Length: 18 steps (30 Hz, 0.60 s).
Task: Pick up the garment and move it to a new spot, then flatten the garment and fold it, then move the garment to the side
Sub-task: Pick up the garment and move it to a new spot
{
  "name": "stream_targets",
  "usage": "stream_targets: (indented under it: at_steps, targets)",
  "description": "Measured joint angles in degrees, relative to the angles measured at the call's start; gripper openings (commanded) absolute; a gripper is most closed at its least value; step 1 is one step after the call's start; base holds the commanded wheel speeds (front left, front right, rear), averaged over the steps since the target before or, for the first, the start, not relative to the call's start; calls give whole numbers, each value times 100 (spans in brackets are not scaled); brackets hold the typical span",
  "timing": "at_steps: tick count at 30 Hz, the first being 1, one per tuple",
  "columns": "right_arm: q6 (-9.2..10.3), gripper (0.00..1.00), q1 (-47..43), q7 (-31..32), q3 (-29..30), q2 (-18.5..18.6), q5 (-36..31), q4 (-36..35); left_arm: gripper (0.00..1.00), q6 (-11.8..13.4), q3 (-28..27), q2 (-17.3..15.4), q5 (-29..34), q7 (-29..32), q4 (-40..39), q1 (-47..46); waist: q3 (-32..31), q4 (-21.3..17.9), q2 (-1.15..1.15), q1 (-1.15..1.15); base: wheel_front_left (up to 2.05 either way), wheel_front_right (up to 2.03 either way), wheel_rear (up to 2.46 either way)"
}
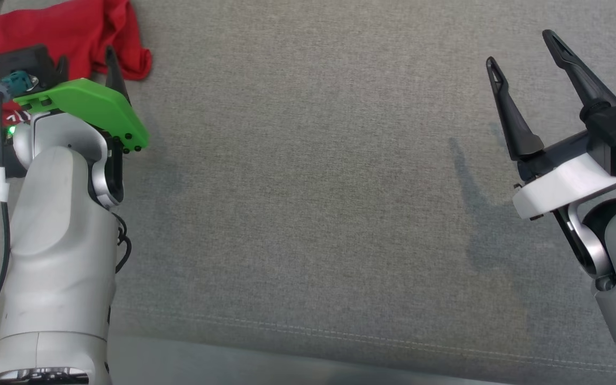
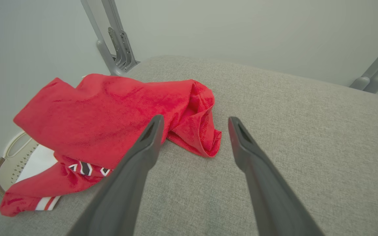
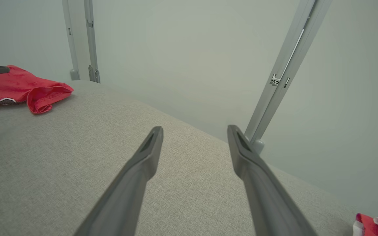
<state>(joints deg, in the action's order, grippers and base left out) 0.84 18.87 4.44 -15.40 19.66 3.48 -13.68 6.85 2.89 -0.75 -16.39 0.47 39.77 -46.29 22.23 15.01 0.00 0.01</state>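
The garment (image 1: 72, 27) is a crumpled red shirt with white and dark trim, lying at the far left of the grey cushion (image 1: 308, 187). In the left wrist view the garment (image 2: 103, 111) lies bunched just ahead, hanging partly over the cushion's left edge. My left gripper (image 1: 86, 59) hovers over its near right edge, open; in its own view the left gripper (image 2: 196, 119) holds nothing, and a folded hem sits between the fingers. My right gripper (image 1: 520, 47) stands open over bare cushion at the far right. From the right wrist the right gripper (image 3: 194, 127) is empty and the garment (image 3: 15, 87) lies far left.
Grey metal frame posts (image 2: 116, 42) rise behind the cushion against a pale wall. A white perforated basket (image 2: 11, 157) sits below the cushion's left edge. A red and white cloth scrap (image 3: 372, 226) shows at the lower right of the right wrist view.
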Motion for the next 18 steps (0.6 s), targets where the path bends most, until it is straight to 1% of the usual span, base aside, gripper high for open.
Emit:
stream_targets:
  at_steps: [1, 9, 18]
  targets:
    - [-34, 100, 9, 22, 1, 16, 0, -26, 100, 0, -30, 5, 49, 0, 112, -53, 32, -56, 0, 0, 0, 0, 0]
    - [-93, 100, 63, 201, 20, 121, 0, -266, 100, 0, -454, 15, 391, -1, 934, -414, 250, -397, 0, 0, 0, 0, 0]
    - [-183, 100, 166, 366, -16, 163, -1, -539, 100, 0, -938, -158, 818, -105, 1488, -831, 413, -633, 0, 0, 0, 0, 0]
